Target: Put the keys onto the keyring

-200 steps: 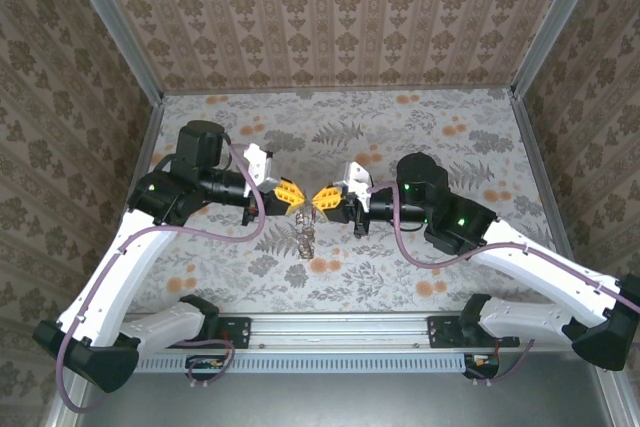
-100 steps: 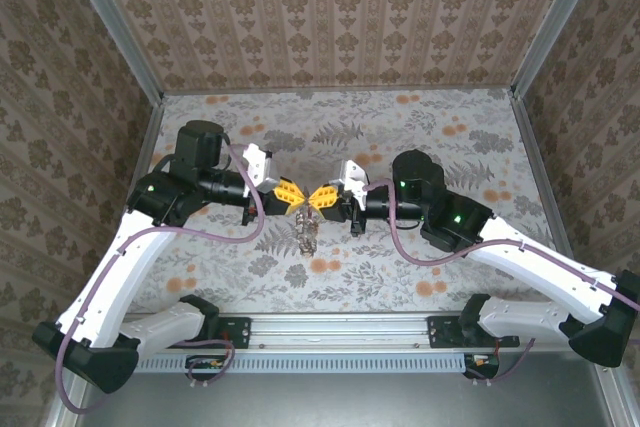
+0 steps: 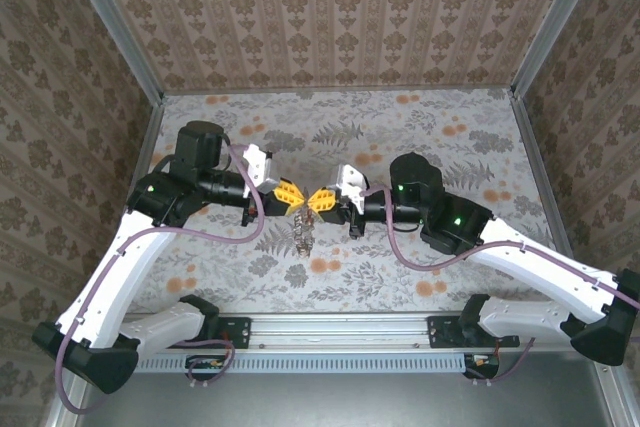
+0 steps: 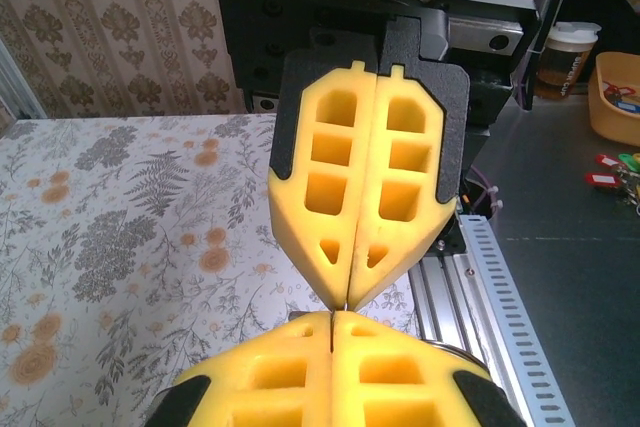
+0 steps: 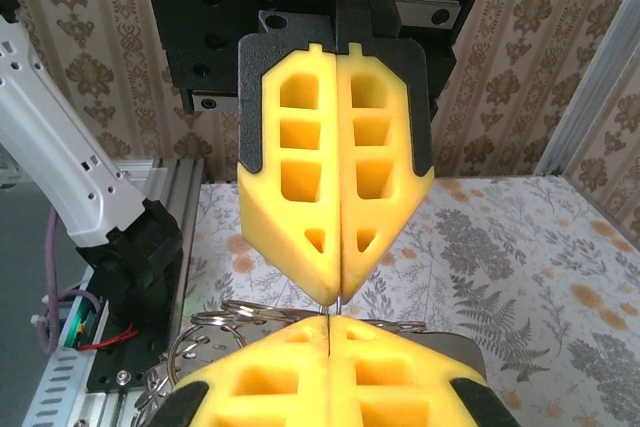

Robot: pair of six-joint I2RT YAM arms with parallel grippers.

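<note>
Table [image 3: 420,137]: flat surface, floral covering of grey ferns and orange blossoms.
Near edge: slotted aluminium rail [image 3: 340,332] lying across it.

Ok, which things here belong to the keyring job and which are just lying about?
Job: left gripper, right gripper, keyring hanging under their shut tips.
Lying about: cup, orange bin, red tags, all off the table.
</note>
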